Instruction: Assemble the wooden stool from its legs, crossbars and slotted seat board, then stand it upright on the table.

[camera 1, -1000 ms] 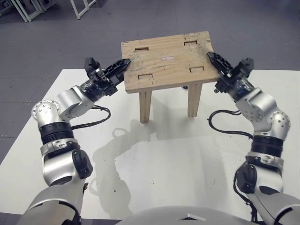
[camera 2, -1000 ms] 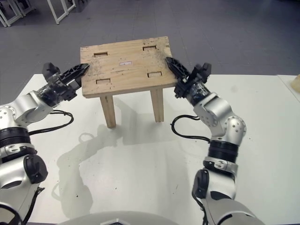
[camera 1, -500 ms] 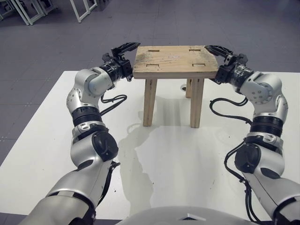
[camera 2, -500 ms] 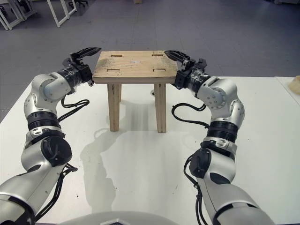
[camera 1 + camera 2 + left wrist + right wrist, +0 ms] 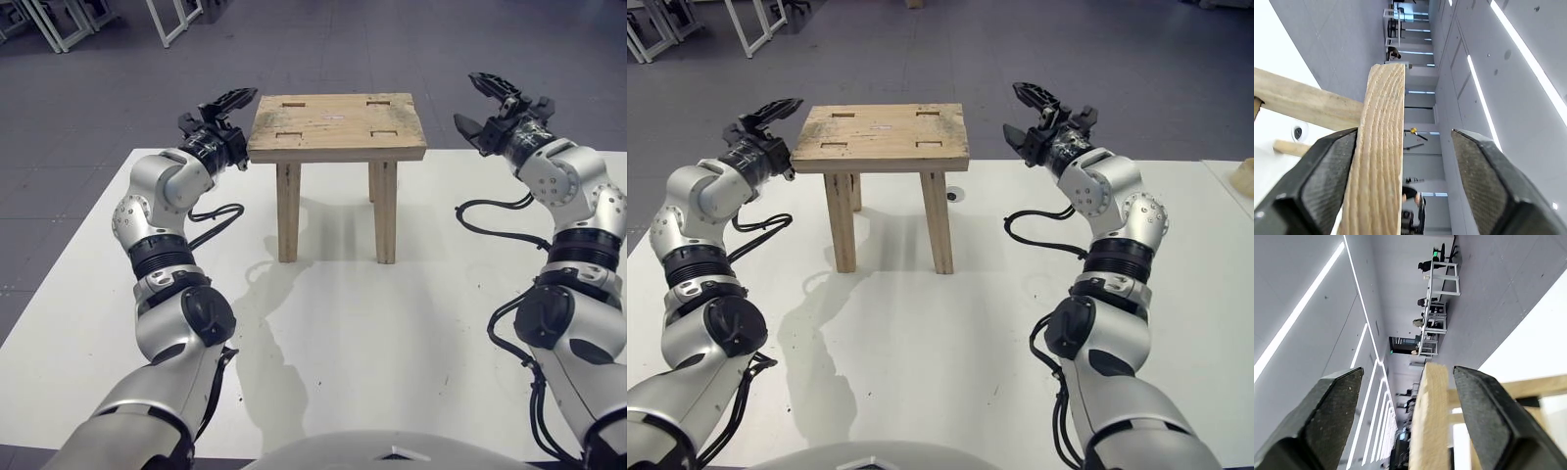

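Note:
The assembled wooden stool [image 5: 338, 125] stands upright on its legs on the white table [image 5: 392, 333], slotted seat board on top. My left gripper [image 5: 223, 116] is open at the seat's left edge. In the left wrist view the seat board [image 5: 1382, 147] runs between the jaws, close to one finger [image 5: 1322, 176] and well apart from the other. My right gripper [image 5: 480, 106] is open in the air to the right of the seat, a clear gap away from it. From the right wrist the seat board's edge [image 5: 1430, 421] lies farther off, beyond the spread fingers [image 5: 1327, 416].
A small round object [image 5: 953, 196] lies on the table just behind the stool. White frames [image 5: 59, 20] stand on the grey floor beyond the table's far left. A beige object [image 5: 1244, 171] shows at the far right edge.
The stool went from tilted and held between both grippers to standing upright on the table. The right gripper has let go and drawn back to the right; the left has opened at the seat's edge.

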`<state>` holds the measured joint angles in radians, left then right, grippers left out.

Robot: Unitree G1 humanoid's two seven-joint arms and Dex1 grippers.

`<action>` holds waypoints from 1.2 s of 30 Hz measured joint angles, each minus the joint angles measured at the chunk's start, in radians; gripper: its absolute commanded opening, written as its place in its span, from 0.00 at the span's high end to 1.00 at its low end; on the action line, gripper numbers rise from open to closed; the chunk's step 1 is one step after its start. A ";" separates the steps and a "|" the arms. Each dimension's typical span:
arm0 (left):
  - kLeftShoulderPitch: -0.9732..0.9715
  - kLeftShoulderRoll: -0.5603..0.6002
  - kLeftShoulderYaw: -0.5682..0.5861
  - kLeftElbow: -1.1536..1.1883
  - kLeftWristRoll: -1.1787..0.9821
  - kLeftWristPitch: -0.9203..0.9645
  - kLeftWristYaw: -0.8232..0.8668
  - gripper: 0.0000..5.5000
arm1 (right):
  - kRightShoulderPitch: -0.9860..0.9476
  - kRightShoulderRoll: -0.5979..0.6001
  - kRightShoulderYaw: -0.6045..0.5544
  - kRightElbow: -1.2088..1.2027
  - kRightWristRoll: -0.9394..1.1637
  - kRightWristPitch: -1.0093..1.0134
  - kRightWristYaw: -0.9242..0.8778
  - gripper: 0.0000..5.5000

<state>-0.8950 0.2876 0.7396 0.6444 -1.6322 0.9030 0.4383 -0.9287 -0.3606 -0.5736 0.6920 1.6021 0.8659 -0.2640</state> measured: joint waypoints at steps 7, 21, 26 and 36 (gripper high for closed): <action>0.041 0.005 -0.015 -0.032 0.294 -0.338 -0.076 0.39 | 0.000 -0.024 0.005 0.040 -0.280 -0.189 0.126 0.39; 0.170 0.103 -0.251 -0.153 1.014 -0.901 -0.330 0.39 | 0.053 -0.132 0.285 0.017 -1.042 -0.748 0.345 0.39; 0.539 0.015 -0.478 -0.561 1.339 -1.038 -0.342 0.39 | 0.412 -0.059 0.410 -0.433 -1.265 -0.864 0.314 0.39; 0.981 -0.153 -0.717 -0.755 1.614 -1.104 -0.348 0.39 | 0.896 0.207 0.494 -0.737 -1.349 -0.939 0.277 0.39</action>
<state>0.0861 0.1349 0.0231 -0.1108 -0.0185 -0.2007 0.0907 -0.0324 -0.1536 -0.0801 -0.0450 0.2531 -0.0732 0.0133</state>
